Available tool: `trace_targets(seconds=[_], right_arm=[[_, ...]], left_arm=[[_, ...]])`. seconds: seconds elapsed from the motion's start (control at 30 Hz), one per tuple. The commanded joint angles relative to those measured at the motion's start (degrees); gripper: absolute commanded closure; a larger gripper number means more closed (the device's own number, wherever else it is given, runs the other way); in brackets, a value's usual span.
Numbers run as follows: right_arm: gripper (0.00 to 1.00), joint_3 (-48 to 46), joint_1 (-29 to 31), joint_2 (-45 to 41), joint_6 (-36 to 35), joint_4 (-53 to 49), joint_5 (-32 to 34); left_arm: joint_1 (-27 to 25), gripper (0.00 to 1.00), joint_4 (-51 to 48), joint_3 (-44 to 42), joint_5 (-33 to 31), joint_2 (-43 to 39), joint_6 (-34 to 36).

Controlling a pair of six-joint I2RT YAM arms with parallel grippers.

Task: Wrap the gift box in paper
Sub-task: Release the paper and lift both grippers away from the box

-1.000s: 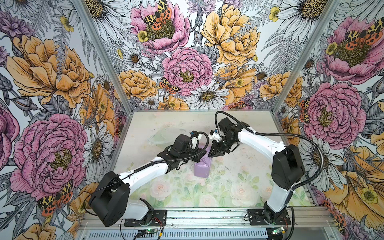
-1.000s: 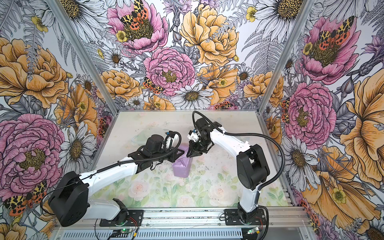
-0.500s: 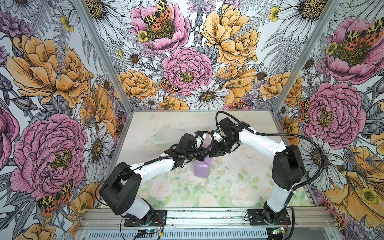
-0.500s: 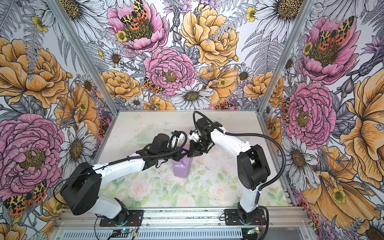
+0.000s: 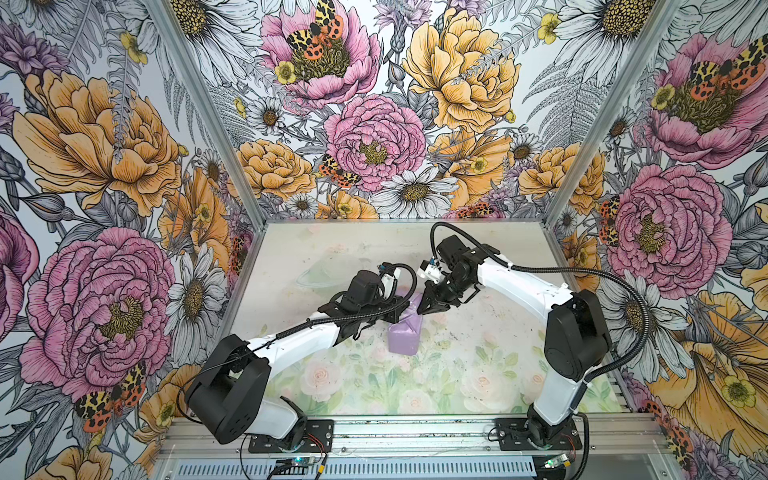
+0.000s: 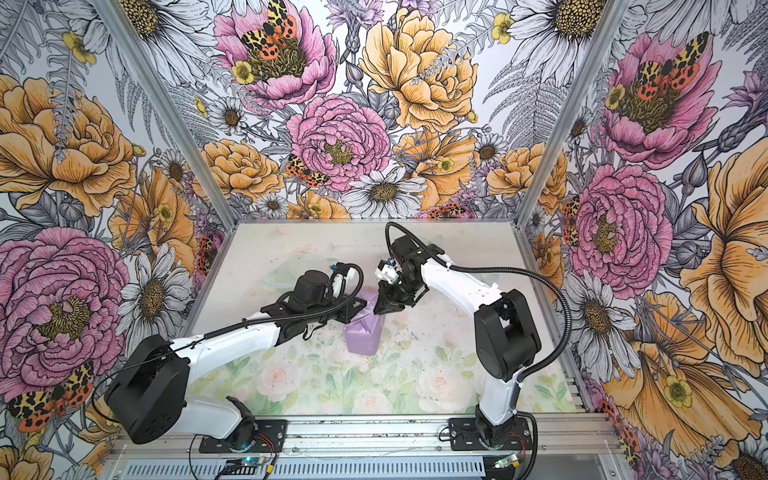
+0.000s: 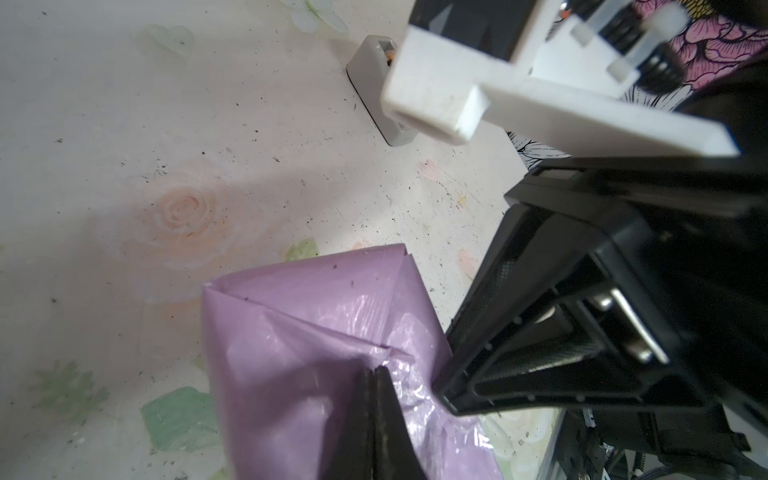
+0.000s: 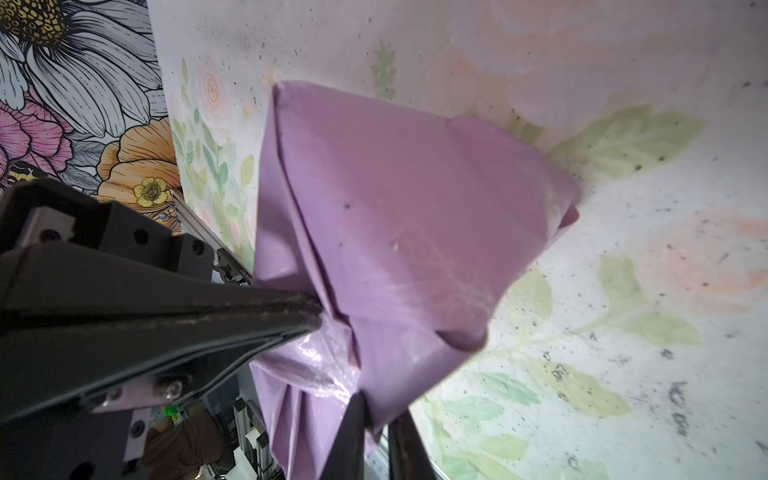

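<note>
Your left gripper (image 7: 374,374), pressed together, pins the fold while your right gripper (image 8: 377,413) pinches the paper (image 8: 395,199) flap. It looks thin, light and easily torn, so grip doubled creases.

My work surface is a table (image 5: 478,374) with a pale rose-and-leaf print, speckled with dark marks. In both top views, walls (image 5: 104,166) printed with large pink, orange and white flowers enclose it on three sides and meet at aluminium corner posts (image 5: 203,104). A slotted aluminium rail (image 5: 415,432) runs along the near edge, and in the left wrist view a small grey tape dispenser (image 7: 368,83) stands on the table, partly hidden.
</note>
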Motion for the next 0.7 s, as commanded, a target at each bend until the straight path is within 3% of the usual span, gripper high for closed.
trace_targets(seconds=[0.0, 0.1, 0.17, 0.37, 0.57, 0.67], right_arm=[[0.83, -0.7, 0.5, -0.1, 0.5, -1.2, 6.5], [0.67, 1.1, 0.4, -2.6, 1.0, -0.7, 7.1], [0.63, 2.0, 0.2, -4.9, 1.3, 0.1, 6.7], [0.61, 1.0, -1.7, -9.8, 2.9, 1.5, 7.5], [0.61, -0.4, -2.0, -10.1, 3.7, 3.0, 8.3], [0.61, -0.4, -2.0, -9.9, 4.1, 3.6, 9.1]], left_arm=[[1.0, 1.00, -8.5, -3.1, -5.1, 1.4, 1.0], [1.4, 1.00, -9.0, -2.8, -5.5, 1.5, 1.0], [1.9, 1.00, -9.7, -2.8, -5.9, 1.3, 1.0], [4.3, 1.00, -12.5, -4.5, -8.3, -1.7, 0.4], [10.2, 1.00, -16.5, -7.6, -10.0, -5.3, 0.3], [13.7, 0.94, -20.8, -6.9, -12.8, -8.2, 0.6]])
